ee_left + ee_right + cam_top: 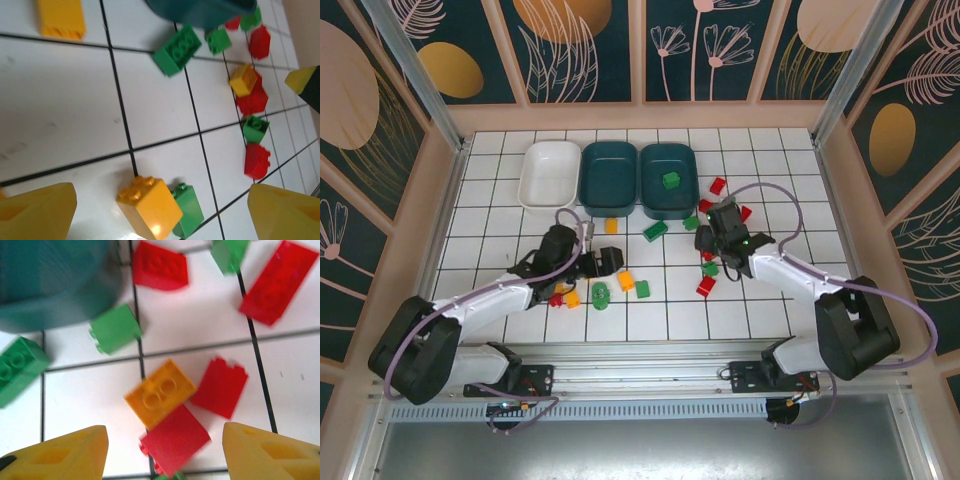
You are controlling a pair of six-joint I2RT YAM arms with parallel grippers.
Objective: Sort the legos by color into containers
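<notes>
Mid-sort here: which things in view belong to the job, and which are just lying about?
Job:
white tray
middle teal tray
right teal tray, holding one green brick
loose green bricks, orange bricks and red bricks on the tiles

Not the job, all fixed rig parts:
patterned wall panels
arm cables
front metal rail

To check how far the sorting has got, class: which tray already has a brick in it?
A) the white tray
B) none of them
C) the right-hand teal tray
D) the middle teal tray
C: in the overhead view a green brick lies inside the right-hand teal tray, while the white tray and the middle teal tray look bare.
</notes>
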